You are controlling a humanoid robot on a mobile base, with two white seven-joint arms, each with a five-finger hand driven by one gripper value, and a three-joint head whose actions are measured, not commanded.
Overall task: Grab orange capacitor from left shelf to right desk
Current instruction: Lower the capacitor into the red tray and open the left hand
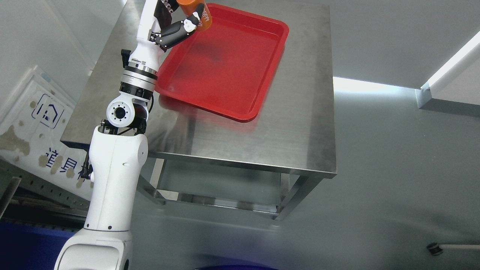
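We see a bright, evenly lit, sharp frame, with a glaring strip of light (pixel 375 88) on the floor at right. The steel table (pixel 300 112) shows soft sheen, and the red tray (pixel 225 63) carries a faint dark shadow.

The left arm (pixel 112 180) is rising from the lower left corner, its broad white upper segment standing nearly upright. Above it, a round white joint with a dark centre (pixel 120 111) is linking to a slimmer forearm that is leaning slightly rightward as it is reaching toward the top edge. A banded silver and black wrist section (pixel 138 77) is sitting just above that joint. The left hand (pixel 176 26) is lying partly cut off by the top edge, its dark fingers (pixel 178 32) curling around the orange capacitor (pixel 197 13) and holding it.
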